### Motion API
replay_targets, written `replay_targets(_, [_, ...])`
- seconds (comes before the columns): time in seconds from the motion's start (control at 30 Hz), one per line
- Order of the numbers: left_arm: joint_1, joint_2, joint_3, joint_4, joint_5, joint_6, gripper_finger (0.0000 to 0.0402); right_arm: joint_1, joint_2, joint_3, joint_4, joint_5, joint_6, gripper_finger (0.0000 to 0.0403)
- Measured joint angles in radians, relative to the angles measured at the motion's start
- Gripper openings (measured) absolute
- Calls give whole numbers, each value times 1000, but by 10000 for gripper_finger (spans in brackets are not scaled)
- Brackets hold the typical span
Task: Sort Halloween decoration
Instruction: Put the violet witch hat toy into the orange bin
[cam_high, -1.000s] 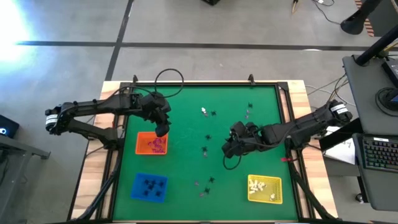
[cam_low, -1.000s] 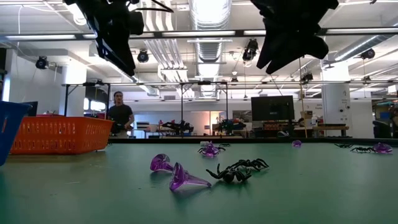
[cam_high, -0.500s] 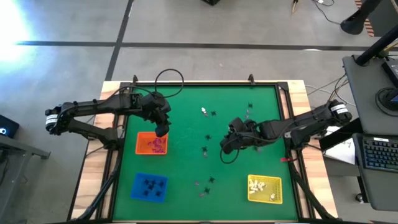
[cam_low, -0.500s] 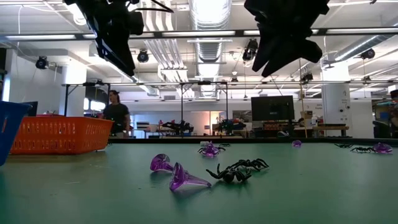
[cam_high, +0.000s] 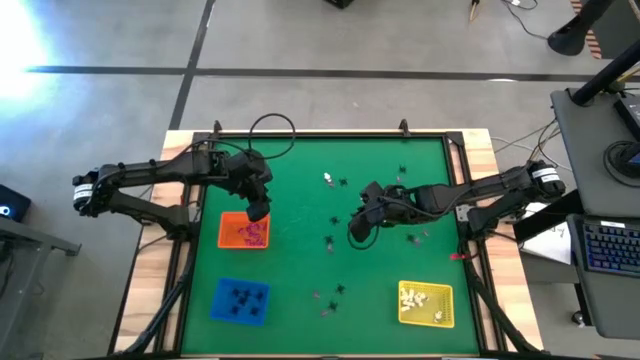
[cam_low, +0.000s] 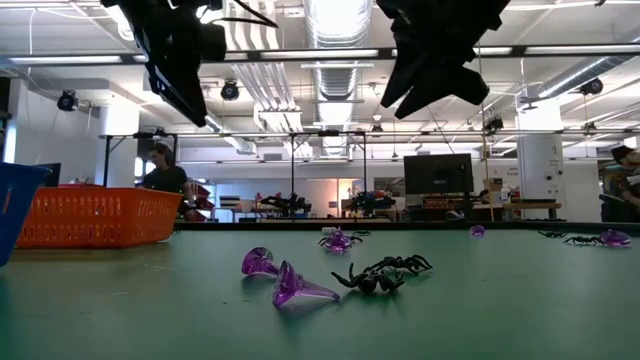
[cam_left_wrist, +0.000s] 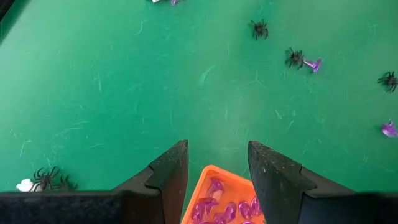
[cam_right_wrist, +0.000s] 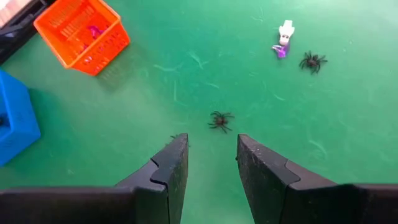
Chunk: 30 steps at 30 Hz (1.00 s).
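A black spider (cam_right_wrist: 219, 120) is seen just ahead of the right gripper (cam_right_wrist: 208, 163), whose empty fingers are held apart.

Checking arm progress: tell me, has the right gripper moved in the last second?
Yes. In the high view the right gripper has shifted toward the left side and slightly toward the table's far edge, farther from the yellow tray, jaws open and empty.

Overhead: green worktop (cam_high: 300, 180) with 3 trays, orange (cam_high: 243, 231), blue (cam_high: 240, 300), yellow (cam_high: 426, 304). Left gripper (cam_high: 257, 211) hangs over the orange tray; right gripper (cam_high: 357, 231) over mid-worktop among scattered trinkets (cam_high: 334, 220).
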Motion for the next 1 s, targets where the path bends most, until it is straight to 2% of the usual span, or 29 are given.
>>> replay_targets(0.17, [0,4,-24,74,4,0,149,-2,0,0,9,-1,-4,128])
replay_targets(0.4, [-23,64,-39,246,112,20,149,-2,0,0,-2,-1,-11,128])
replay_targets(0.7, [-126,224,-39,346,113,58,149,-2,-30,0,-54,-1,-12,128])
replay_targets(1.0, [-145,351,-38,544,145,35,149,-2,-70,0,-53,3,21,128])
